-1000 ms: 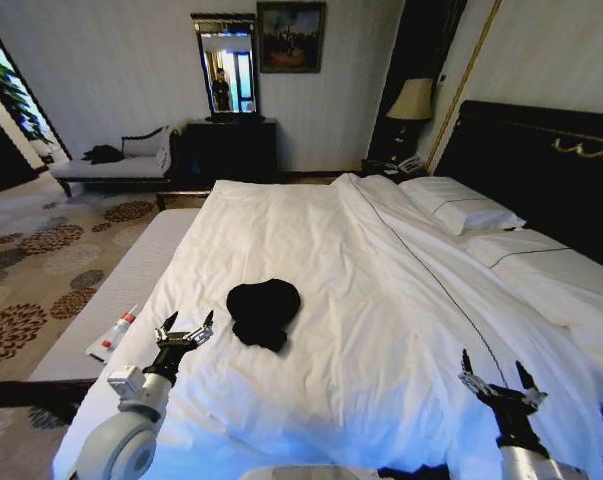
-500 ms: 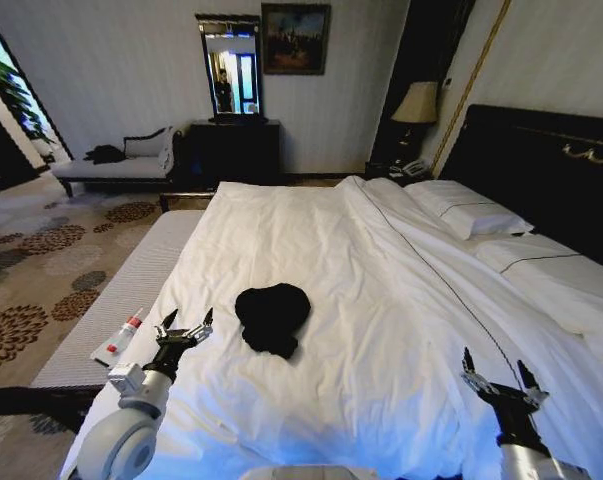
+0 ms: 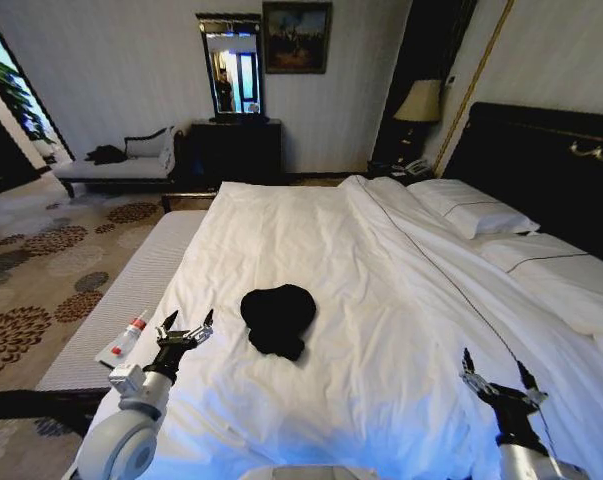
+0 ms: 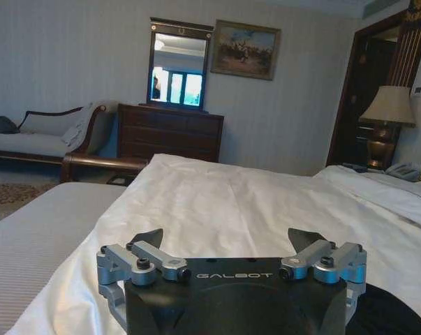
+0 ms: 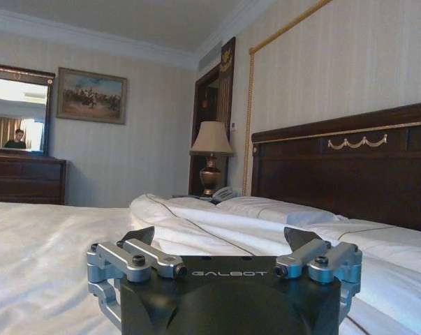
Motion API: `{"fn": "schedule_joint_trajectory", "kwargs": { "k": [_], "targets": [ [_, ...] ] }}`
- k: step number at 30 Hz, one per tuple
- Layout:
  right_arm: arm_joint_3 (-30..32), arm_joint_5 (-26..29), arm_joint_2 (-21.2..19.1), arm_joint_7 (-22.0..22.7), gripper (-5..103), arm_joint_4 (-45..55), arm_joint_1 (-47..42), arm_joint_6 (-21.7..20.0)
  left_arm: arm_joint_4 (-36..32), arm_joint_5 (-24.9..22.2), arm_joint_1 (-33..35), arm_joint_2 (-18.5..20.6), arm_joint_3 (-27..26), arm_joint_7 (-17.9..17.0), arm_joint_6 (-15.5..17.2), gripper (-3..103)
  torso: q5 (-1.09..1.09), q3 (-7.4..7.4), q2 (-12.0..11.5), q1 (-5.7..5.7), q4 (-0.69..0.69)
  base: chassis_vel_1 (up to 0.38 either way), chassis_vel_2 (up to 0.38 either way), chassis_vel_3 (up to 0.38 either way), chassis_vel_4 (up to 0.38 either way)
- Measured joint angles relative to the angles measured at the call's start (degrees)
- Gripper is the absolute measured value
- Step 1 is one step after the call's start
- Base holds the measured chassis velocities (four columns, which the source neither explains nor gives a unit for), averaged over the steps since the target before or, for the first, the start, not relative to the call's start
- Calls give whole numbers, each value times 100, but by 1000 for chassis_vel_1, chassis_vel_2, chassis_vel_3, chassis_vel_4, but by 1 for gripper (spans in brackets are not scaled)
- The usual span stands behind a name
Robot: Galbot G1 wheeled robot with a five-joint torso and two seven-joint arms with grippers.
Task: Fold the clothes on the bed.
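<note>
While the black T-shirt [image 3: 277, 319] lay crumpled in a dark heap on the white duvet of the bed [image 3: 361, 260], near its middle, both arms hovered low at the near edge. Its left hand [image 3: 184, 325] sat near the shirt, on its left and apart from it, fingers spread wide and empty. Well apart to the right, the right hand [image 3: 498, 372] was likewise spread and held nothing. A small tube [image 3: 127, 335] lay on the bench [image 3: 141, 275] beside the bed
</note>
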Motion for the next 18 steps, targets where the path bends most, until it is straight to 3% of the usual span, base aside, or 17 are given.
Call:
{"fn": "schedule_joint_trajectory", "kwargs": {
  "k": [10,15,18],
  "targets": [
    [-59,123,-526,-31,100,225,-37,-305,85,3,31,-28,39,10,24,100,1,0,0,-1,0,5,3,-6,-7],
    [-306,394,-1017,86,100,706,-113,-918,239,-122,208,-140,-38,-18,61,100,-1,0,0,-1,0,0,0,0,0],
    [-566,1000,-1550,267,100,1075,-11,-1788,471,-155,379,-183,-166,-45,71,100,0,-1,0,-2,1,0,0,0,0]
  ]
}}
